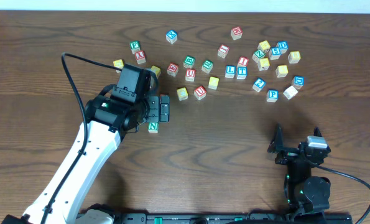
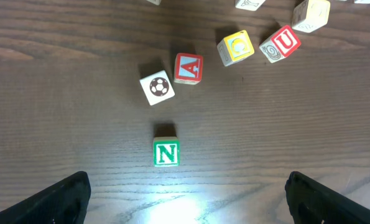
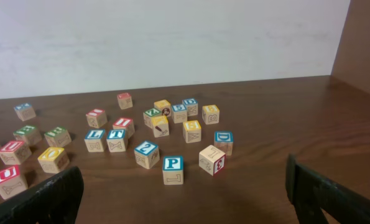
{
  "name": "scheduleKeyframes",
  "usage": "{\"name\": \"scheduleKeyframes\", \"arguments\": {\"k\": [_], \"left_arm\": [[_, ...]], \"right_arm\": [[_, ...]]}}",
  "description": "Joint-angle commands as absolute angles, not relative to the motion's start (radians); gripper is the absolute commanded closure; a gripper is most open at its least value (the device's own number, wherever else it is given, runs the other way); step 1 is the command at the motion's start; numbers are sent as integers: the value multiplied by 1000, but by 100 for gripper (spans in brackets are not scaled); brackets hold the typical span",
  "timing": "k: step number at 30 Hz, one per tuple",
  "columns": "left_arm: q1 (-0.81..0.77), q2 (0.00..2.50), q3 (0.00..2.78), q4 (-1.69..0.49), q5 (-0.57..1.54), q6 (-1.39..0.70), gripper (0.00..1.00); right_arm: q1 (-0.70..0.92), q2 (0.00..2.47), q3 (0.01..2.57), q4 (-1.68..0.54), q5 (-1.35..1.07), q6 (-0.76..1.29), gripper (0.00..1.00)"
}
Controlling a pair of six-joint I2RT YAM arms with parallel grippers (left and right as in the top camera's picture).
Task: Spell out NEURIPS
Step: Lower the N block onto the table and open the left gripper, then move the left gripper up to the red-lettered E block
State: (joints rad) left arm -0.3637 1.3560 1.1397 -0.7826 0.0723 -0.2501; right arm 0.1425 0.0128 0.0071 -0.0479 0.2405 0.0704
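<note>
So the N cube (image 2: 166, 153) sits on its own on the bare table (image 1: 234, 155), green letter up, well apart from the heap (image 1: 242, 72) of other cubes further back. My guess is that's on purpose: it's the first letter, and parking it at the near left leaves an open strip to its right for the remaining six.

The left gripper (image 2: 186, 193) hangs right over it with the jaws spread wide. One finger is off to each side and neither touches the cube, so nothing is held. It looks like a drop-off pose rather than a grab, but that's just my read.

Just past the N are a ball cube (image 2: 157, 87) and an A cube (image 2: 188, 68), almost touching each other, with a yellow cube (image 2: 236, 47) and a U cube (image 2: 280, 43) further right. The U is tilted relative to the N, so it'll probably need a twist at the wrist to line up.

The right gripper (image 1: 296, 142) is down at the near right edge, jaws wide too, empty, and clear of everything. That makes sense to me, since it stays out of the left arm's way. Its camera looks straight at a P cube (image 3: 173, 169) at the front of its side of the heap, so that one's probably its job later.

I'd say it's one letter placed and the E up next, though I can't pick the E out for sure.
</note>
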Motion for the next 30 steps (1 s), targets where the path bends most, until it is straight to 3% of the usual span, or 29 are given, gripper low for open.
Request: {"name": "scheduleKeyframes", "arguments": {"k": [1,13,19,25,30], "left_arm": [[-365,1352,1156,-796,67,-244,2],[-366,1362,1156,-803,74,-244,2],[-366,1485,1186,-804,75,-275,2],[-366,1716,1395,-834,75,-324,1],[-366,1874,1639,-849,76,-487,1]], "right_arm": [[144,12,6,-52,241,62,1],[144,13,6,-52,240,62,1],[144,13,6,-52,241,62,1],[144,14,6,-52,240,62,1],[144,14,6,-52,240,62,1]]}}
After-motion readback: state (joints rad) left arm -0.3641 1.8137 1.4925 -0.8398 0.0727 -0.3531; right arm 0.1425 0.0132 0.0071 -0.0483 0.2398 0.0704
